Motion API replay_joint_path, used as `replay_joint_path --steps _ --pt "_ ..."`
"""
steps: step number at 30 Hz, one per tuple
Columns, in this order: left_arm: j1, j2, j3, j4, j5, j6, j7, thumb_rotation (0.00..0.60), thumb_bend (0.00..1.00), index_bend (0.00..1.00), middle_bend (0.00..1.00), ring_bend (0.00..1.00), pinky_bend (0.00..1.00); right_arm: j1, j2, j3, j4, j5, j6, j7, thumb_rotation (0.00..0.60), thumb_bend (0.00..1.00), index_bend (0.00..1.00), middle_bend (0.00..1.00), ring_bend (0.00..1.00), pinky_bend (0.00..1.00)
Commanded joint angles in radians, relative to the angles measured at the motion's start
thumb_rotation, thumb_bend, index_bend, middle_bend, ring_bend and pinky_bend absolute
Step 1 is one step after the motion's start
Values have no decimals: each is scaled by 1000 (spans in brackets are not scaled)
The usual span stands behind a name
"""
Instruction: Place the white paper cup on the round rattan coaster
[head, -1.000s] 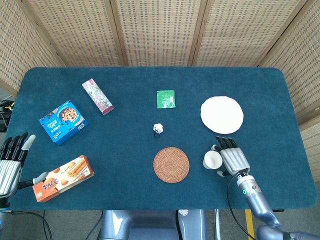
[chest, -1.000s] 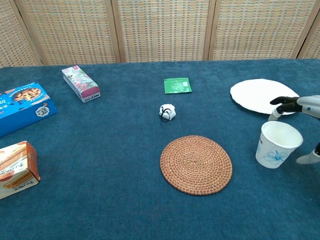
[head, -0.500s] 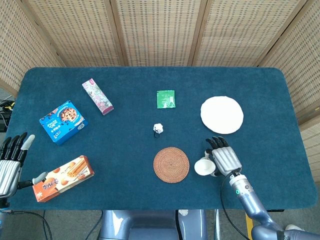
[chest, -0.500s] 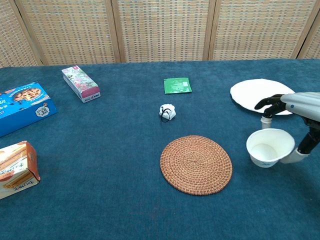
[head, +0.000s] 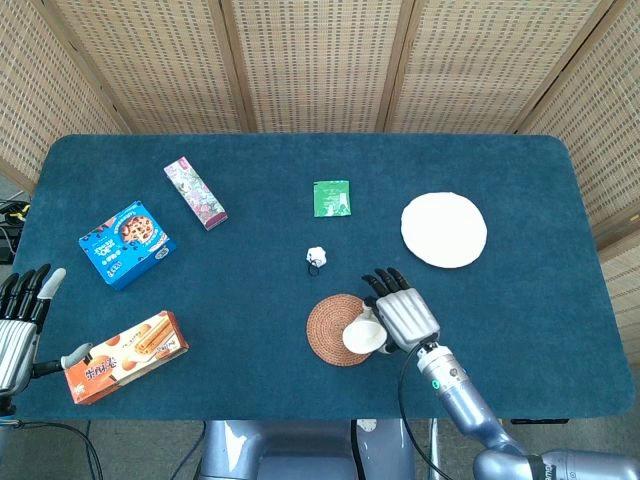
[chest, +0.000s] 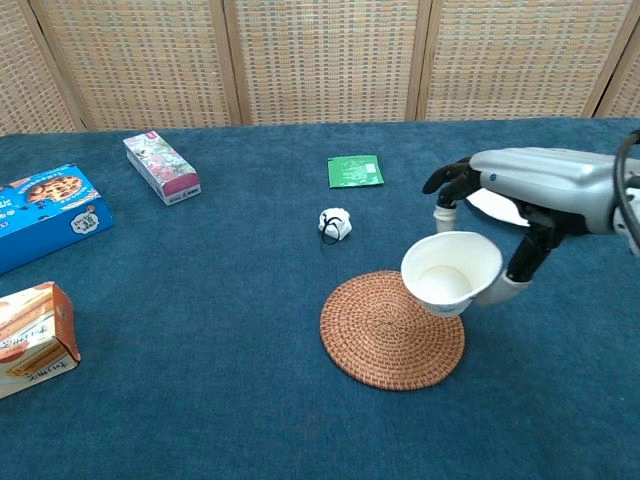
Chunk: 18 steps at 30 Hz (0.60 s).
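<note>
My right hand holds the white paper cup off the table, tilted so its mouth faces the chest camera. The cup hangs over the right part of the round rattan coaster, clear of its surface. My left hand rests open at the table's near left edge, beside the orange biscuit box, holding nothing.
A white plate lies behind the right hand. A small white crumpled object sits just behind the coaster, a green packet further back. A blue cookie box and a pink box lie on the left.
The right hand lifted the cup off the table and carried it left, from beside the plate to above the coaster's right part, tilting it. The left hand stayed put.
</note>
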Motion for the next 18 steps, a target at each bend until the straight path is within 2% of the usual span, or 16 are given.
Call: replay_joint_path --steps 1,8,18 --pt "1 1 0 0 0 2 -3 0 78 0 0 0 0 32 -38 8 3 38 -2 -28 600 32 485 108 0 13" --pt "0 3 -1 3 -3 -1 -12 0 79 0 0 0 0 83 -107 12 79 89 -12 -36 600 33 476 102 0 13" --pt "-2 1 -2 8 -10 -8 -15 0 77 0 0 0 0 103 -120 -7 117 130 -19 -7 600 32 437 63 0 13"
